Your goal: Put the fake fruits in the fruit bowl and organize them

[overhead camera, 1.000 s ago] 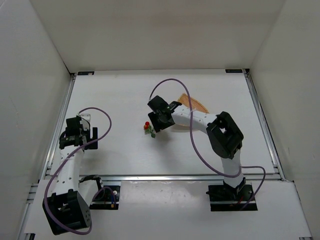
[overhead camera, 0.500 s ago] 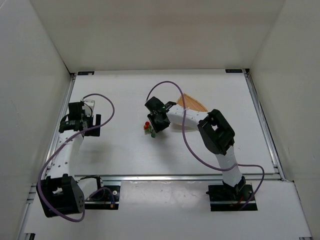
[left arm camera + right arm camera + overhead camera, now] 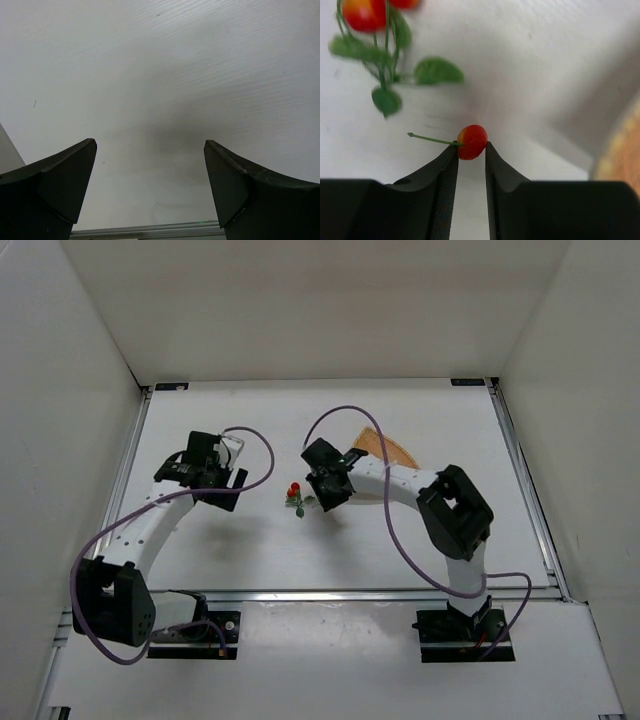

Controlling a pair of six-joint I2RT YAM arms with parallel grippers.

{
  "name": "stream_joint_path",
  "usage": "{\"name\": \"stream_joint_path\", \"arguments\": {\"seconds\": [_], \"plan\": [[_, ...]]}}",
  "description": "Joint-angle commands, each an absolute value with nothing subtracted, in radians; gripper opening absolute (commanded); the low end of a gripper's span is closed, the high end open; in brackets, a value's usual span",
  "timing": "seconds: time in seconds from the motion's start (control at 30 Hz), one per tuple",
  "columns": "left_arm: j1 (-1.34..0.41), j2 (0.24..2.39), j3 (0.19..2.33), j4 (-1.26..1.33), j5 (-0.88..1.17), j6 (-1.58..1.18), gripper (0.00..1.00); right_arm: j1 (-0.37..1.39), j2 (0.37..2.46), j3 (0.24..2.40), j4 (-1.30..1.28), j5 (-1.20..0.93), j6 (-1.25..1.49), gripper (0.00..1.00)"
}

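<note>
Single red berry, small, thin green stem sticking out to one side. Pinched between the two dark fingers of the right end effector, which are pressed in close on either side of it. Cannot tell whether the berry touches the tabletop or hangs just above it.

Fruit bowl: tan-orange wicker, on the far half of the tabletop. Its near-left part is hidden under the right arm. In the right wrist view only a blurred orange edge of it shows, at the right margin. No fruit visible in the exposed part of the bowl.

The held berry is out of the bowl, just off its left side.

Berry sprig: a few red berries with green leaves on thin stems, lying on the tabletop. It is farther left of the bowl than the held berry, near the right end effector's fingertips but apart from them. In the right wrist view it sits at the upper left, out of focus.

Left end effector: fingers spread wide, nothing between them, only bare white tabletop below. It is well to the left of the bowl, beyond the sprig and apart from it.

A purple cable loops over the right arm and across the bowl. A second loop runs along the left arm.
</note>
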State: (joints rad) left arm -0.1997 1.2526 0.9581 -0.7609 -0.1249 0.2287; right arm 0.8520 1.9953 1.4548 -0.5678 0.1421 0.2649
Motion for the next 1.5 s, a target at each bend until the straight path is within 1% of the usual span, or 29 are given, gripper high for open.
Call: {"name": "stream_joint_path", "arguments": {"seconds": [0.0, 0.13, 0.23, 0.33, 0.37, 0.43, 0.47, 0.57, 0.6, 0.63, 0.67, 0.7, 0.73, 0.83, 0.9, 1.03, 1.1, 1.13, 1.23, 1.27, 1.37, 1.4, 1.47], "plan": [[-0.268, 1.276, 1.018, -0.773, -0.135, 0.247, 1.0, 0.85, 1.801, 1.388, -0.578, 0.155, 0.275, 0.2], [-0.333, 1.337, 1.067, -0.773, -0.112, 0.238, 1.0, 0.85, 1.672, 1.318, -0.65, 0.219, 0.296, 0.19], [-0.395, 1.411, 1.129, -0.773, -0.1, 0.226, 1.0, 0.79, 1.606, 1.287, -0.676, 0.242, 0.325, 0.19], [-0.455, 1.509, 1.214, -0.773, -0.074, 0.198, 1.0, 0.669, 1.597, 1.276, -0.666, 0.242, 0.357, 0.19], [-0.468, 1.534, 1.238, -0.773, -0.058, 0.186, 1.0, 0.599, 1.614, 1.293, -0.666, 0.233, 0.368, 0.19], [-0.495, 1.612, 1.279, -0.773, -0.058, 0.186, 1.0, 0.537, 1.676, 1.328, -0.657, 0.2, 0.391, 0.19], [-0.52, 1.637, 1.32, -0.773, -0.048, 0.186, 1.0, 0.491, 1.731, 1.38, -0.657, 0.184, 0.391, 0.19], [-0.563, 1.719, 1.382, -0.773, -0.048, 0.186, 1.0, 0.434, 1.837, 1.451, -0.657, 0.128, 0.391, 0.23], [-0.563, 1.739, 1.394, -0.773, -0.048, 0.186, 1.0, 0.422, 1.862, 1.468, -0.657, 0.111, 0.391, 0.26], [-0.577, 1.758, 1.394, -0.773, -0.048, 0.186, 1.0, 0.411, 1.885, 1.506, -0.657, 0.091, 0.391, 0.31], [-0.59, 1.796, 1.411, -0.773, -0.038, 0.186, 1.0, 0.391, 1.928, 1.523, -0.679, 0.071, 0.391, 0.35], [-0.591, 1.816, 1.428, -0.784, -0.038, 0.186, 1.0, 0.391, 1.945, 1.538, -0.689, 0.058, 0.391, 0.42], [-0.603, 1.833, 1.428, -0.784, -0.038, 0.186, 1.0, 0.379, 1.957, 1.549, -0.699, 0.058, 0.391, 0.54], [-0.612, 1.891, 1.456, -0.784, -0.029, 0.176, 1.0, 0.37, 1.957, 1.549, -0.709, 0.058, 0.391, 0.74], [-0.621, 1.927, 1.479, -0.784, -0.02, 0.176, 1.0, 0.36, 1.901, 1.51, -0.695, 0.038, 0.402, 0.75], [-0.621, 1.983, 1.5, -0.784, -0.02, 0.176, 1.0, 0.36, 1.777, 1.466, -0.686, 0.026, 0.411, 0.75], [-0.621, 2.011, 1.5, -0.793, -0.009, 0.176, 0.94, 0.36, 1.738, 1.453, -0.686, 0.035, 0.422, 0.75], [-0.621, 2.011, 1.511, -0.793, 0.004, 0.176, 0.84, 0.36, 1.702, 1.441, -0.686, 0.035, 0.422, 0.75], [-0.621, 2.04, 1.522, -0.816, 0.018, 0.187, 0.65, 0.351, 1.639, 1.428, -0.686, 0.035, 0.422, 0.75], [-0.621, 2.04, 1.522, -0.83, 0.018, 0.199, 0.53, 0.351, 1.623, 1.428, -0.686, 0.035, 0.431, 0.74], [-0.621, 2.04, 1.522, -0.839, 0.018, 0.209, 0.39, 0.342, 1.572, 1.419, -0.686, 0.035, 0.44, 0.73], [-0.621, 2.04, 1.522, -0.85, 0.018, 0.218, 0.29, 0.342, 1.56, 1.419, -0.686, 0.035, 0.44, 0.73], [-0.621, 2.01, 1.531, -0.862, 0.018, 0.218, 0.23, 0.342, 1.525, 1.408, -0.686, 0.035, 0.44, 0.73]]}}
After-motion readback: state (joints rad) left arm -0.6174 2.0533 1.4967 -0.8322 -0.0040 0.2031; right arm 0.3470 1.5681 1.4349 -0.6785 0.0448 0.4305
